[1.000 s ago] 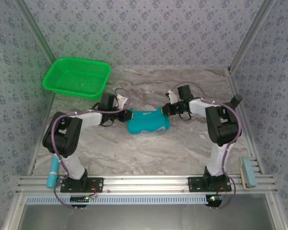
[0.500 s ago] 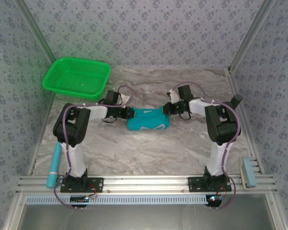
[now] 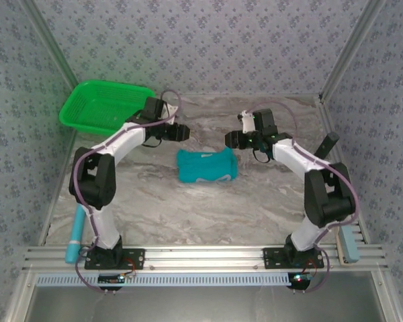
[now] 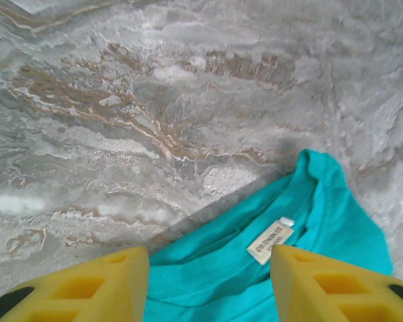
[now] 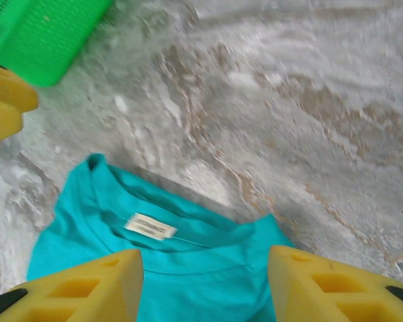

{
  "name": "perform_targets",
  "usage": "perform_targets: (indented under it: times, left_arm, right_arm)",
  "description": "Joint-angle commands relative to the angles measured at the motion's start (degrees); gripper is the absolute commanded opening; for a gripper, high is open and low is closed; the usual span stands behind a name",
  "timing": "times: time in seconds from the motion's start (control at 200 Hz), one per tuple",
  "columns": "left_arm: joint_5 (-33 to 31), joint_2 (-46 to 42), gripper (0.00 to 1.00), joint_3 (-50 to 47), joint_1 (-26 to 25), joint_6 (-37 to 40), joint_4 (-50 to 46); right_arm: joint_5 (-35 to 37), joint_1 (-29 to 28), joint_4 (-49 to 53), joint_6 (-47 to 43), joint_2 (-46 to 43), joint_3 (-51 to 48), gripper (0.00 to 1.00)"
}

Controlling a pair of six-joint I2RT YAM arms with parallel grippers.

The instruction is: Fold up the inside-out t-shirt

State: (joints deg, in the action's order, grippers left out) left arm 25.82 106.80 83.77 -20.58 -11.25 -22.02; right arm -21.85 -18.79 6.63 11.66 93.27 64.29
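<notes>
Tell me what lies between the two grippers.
Bare table in the top view; the t-shirt lies just nearer than that gap.

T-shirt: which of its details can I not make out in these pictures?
1. T-shirt sleeves: top external view, hidden among the bundle's folded layers.
2. Label print: left wrist view, too small and blurred to read.
3. T-shirt's near part: left wrist view, cut off by the bottom edge, partly behind the left pincer.
</notes>
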Motion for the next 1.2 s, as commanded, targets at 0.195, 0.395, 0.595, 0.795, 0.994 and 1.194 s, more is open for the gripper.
perform_targets:
  times: [0.195, 0.395, 0.595, 0.795, 0.994, 1.194]
  left_arm:
    - [-2.80, -7.47, 0.47, -15.72, -8.71, -11.55, 6.21]
    - [-11.19, -2.92, 0.41, -24.96, -11.64, -18.11, 22.95]
    - [-11.50, 4.36, 0.43, -25.01, -14.84, -12.79, 22.74]
    - [-9.44, 2.04, 0.44, -28.31, -14.68, -11.78, 22.98]
    - [-12.19, -5.56, 0.45, -23.87, -13.84, -6.05, 8.42]
    - [-21.72, -21.05, 0.73, -19.52, -12.02, -2.67, 1.91]
  right_arm:
    - [7.56, -12.36, -14.59, 15.33, -2.74, -8.21, 0.40]
    - [7.63, -11.15, -26.44, 16.77, 4.26, -15.89, 0.19]
    - [8.81, -10.74, -32.78, 10.11, 11.10, -22.11, 0.13]
    - [6.90, -8.23, -39.45, 9.79, 11.06, -28.68, 0.13]
    - [-1.94, -5.06, -36.10, 9.50, 3.42, -27.03, 0.25]
    - [4.80, -4.60, -19.34, 2.24, -14.23, -18.68, 0.54]
